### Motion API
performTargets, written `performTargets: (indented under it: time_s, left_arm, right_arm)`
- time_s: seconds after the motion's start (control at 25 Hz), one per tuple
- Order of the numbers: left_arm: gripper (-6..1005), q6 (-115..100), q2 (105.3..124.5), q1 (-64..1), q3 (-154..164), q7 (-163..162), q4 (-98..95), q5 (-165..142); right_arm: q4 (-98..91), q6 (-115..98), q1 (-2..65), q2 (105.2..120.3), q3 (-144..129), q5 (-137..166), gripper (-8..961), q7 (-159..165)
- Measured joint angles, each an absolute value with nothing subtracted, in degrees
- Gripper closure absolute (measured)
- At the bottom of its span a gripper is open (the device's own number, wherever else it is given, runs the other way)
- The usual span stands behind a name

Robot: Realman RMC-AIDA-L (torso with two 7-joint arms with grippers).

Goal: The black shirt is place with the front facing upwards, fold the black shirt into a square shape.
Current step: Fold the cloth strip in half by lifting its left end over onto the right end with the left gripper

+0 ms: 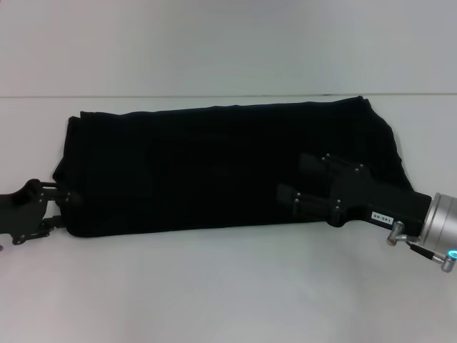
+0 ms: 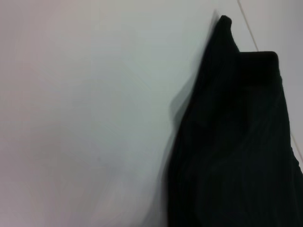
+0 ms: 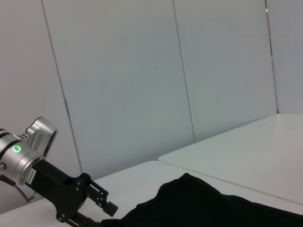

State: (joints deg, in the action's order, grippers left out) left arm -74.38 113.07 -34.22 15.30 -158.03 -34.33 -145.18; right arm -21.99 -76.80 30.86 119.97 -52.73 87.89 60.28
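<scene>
**Uneven pull could skew the fold**

The left end effector [image 1: 63,196] sits at the shirt's [image 1: 214,171] left edge on the counter [image 1: 228,286]; its grip can't be told. The right end effector [image 1: 296,182] hovers open over the right half. Lifting one side alone could bunch the band.

The large plain black cloth shirt [image 1: 214,171] shows no print or pattern in my views. It lies on a white table [image 1: 228,286]. My right gripper [image 1: 296,182] is black with a silver wrist ring; my left gripper [image 1: 61,204] is black. Wall panels [image 3: 142,71] pale grey.
</scene>
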Motion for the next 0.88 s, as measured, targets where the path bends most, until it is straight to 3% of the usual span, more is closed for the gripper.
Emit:
performTargets:
  time_s: [0.36,0.6,0.88]
  left_arm:
    - [630,-74.1,113.19,-34.3,16.5,-158.3,-34.2,-145.4]
    - [828,-74.0,113.29,-34.1,16.5,-158.9,-34.3,-145.5]
    - [735,-73.9,113.37,-34.0,16.7,-158.7,-34.2,-145.2]
  right_arm:
    - [-22.1,-77.3,30.9,119.96,-52.7,87.9,115,60.3]
    - [-22.1,-77.3,31.0,119.96,-52.7,87.9,115,60.2]
    - [-22.1,-77.4,30.8,119.96,-52.7,87.9,115,60.2]
